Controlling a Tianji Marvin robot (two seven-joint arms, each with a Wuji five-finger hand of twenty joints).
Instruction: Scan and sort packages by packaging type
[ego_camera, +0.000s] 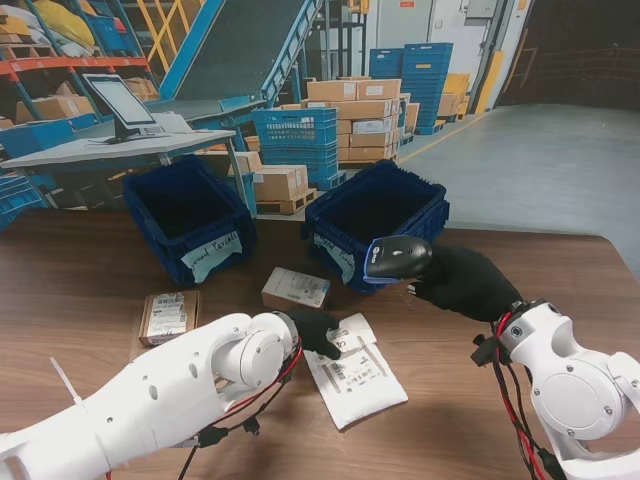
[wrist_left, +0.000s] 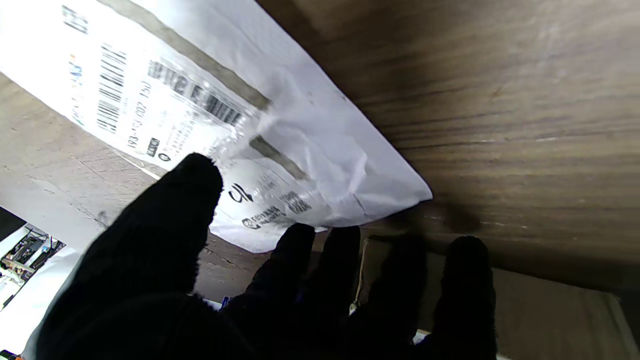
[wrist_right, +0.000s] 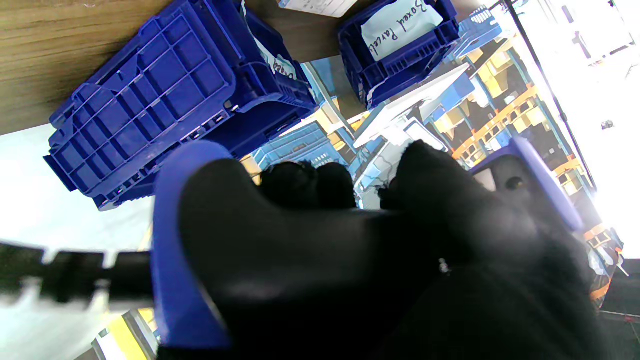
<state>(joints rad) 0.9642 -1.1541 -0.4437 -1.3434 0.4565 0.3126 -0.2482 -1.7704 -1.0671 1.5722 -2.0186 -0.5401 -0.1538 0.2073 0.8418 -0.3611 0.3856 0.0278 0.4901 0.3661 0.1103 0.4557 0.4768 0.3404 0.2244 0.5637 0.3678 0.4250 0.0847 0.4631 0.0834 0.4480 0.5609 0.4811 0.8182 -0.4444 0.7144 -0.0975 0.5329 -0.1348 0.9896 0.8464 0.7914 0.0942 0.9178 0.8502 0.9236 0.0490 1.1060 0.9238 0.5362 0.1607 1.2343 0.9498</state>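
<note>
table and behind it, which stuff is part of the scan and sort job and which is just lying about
Job:
barcode scanner in right hand
white mailer under left hand
two small boxes
two blue bins

Lying about:
monitor
stacked cartons
blue crates

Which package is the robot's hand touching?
The white soft mailer bag, lying flat nearest to me. The left hand rests on its edge. The two brown boxes, a flat one and a small one, lie apart, untouched.

The gloved left hand (wrist_left: 280, 300) rests fingertips on a white labelled mailer (wrist_left: 240, 125) lying on the wooden table (wrist_left: 500, 100).
</note>
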